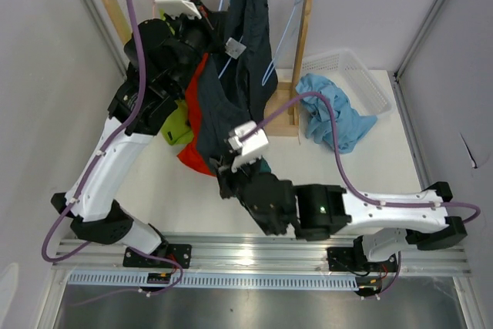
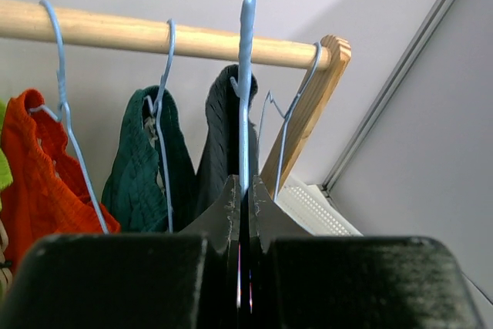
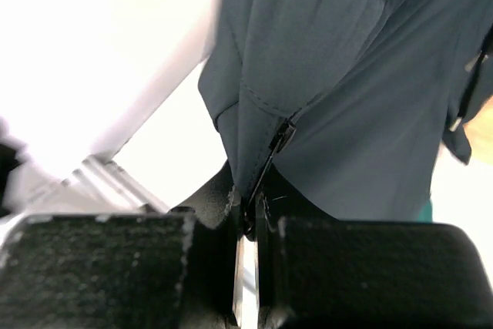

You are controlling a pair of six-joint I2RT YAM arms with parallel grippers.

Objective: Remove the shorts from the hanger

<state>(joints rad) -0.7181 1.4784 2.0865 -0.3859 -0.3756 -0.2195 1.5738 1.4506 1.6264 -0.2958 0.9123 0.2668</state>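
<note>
A wooden rack (image 1: 306, 36) stands at the far side of the white surface (image 1: 385, 159), with orange-red shorts (image 2: 35, 182), teal shorts (image 2: 135, 171) and dark navy shorts (image 3: 347, 113) hanging from it. Light blue shorts (image 1: 339, 117) lie on the surface beside a white basket (image 1: 362, 75). The right claw (image 3: 246, 204) is pinched tight on the navy hem. The left claw (image 2: 245, 190) is clamped on a blue wire hanger (image 2: 246, 67).

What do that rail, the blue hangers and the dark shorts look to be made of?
Rail: bare pale wood, matt; grain shows. Hangers: thin wire, probably metal with a smooth light-blue coating. Dark shorts: soft thin woven cloth, matt, with stitched seams; the fibre cannot be told.
</note>
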